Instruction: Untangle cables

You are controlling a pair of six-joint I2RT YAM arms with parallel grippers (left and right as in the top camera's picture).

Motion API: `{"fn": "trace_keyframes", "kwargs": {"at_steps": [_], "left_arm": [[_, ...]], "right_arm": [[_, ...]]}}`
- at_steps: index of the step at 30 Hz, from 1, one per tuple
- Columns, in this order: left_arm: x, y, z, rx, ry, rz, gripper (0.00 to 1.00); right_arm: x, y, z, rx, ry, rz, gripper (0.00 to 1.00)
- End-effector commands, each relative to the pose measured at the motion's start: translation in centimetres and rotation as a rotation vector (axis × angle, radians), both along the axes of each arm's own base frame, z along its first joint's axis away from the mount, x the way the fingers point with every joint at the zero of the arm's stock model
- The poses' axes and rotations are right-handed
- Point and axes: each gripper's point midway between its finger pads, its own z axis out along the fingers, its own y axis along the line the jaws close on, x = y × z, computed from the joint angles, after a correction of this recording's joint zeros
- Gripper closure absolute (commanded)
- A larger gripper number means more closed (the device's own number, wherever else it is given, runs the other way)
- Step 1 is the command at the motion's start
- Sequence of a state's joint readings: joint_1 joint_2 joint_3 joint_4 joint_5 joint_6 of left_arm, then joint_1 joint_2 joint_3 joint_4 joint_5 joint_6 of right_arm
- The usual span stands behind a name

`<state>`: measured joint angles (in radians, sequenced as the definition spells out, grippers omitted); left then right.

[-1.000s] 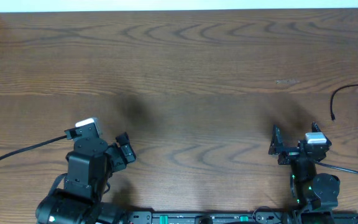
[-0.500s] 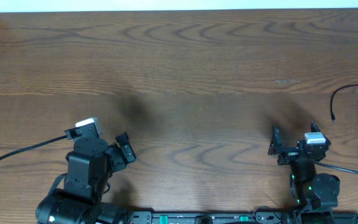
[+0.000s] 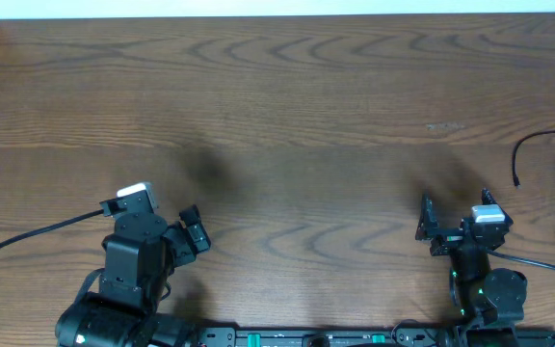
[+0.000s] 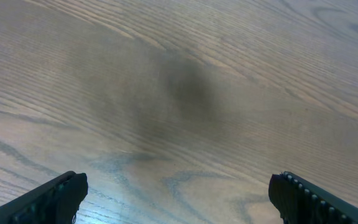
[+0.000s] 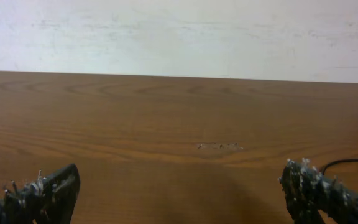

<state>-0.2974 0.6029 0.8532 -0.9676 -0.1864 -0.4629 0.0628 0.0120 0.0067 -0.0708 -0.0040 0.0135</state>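
Here, the left claw (image 4: 179, 190) stands with its fingers wide apart above the counter (image 3: 287, 116) and holds nothing; in the overhead view it is at the lower left. The right claw (image 5: 180, 183), at the lower right, is also spread apart and holds nothing. The cables (image 3: 538, 141) lie at the right edge of the overhead frame, black loops with a bit of white lower down, apart from both claws.

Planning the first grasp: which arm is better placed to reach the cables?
Right. The cables lie at the table's right edge, near the right fingers, which are open; the left fingers sit far across the table.
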Motion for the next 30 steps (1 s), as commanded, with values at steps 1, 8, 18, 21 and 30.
{"fn": "trace_keyframes", "kwargs": {"at_steps": [1,8,18,21,30], "left_arm": [[-0.01,0.18,-0.04,0.019,-0.002,-0.003,0.02],[0.00,0.18,-0.02,0.019,-0.003,-0.003,0.02],[-0.01,0.18,-0.04,0.019,-0.002,-0.003,0.02],[-0.01,0.18,-0.04,0.019,-0.002,-0.003,0.02],[-0.34,1.10,-0.31,0.009,-0.013,0.039,0.02]], "right_arm": [[-0.03,0.01,-0.04,-0.014,-0.001,0.003,0.01],[-0.03,0.01,-0.04,-0.014,-0.001,0.003,0.01],[-0.03,0.01,-0.04,-0.014,-0.001,0.003,0.01],[-0.03,0.01,-0.04,-0.014,-0.001,0.003,0.01],[-0.03,0.01,-0.04,-0.014,-0.001,0.003,0.01]]}}
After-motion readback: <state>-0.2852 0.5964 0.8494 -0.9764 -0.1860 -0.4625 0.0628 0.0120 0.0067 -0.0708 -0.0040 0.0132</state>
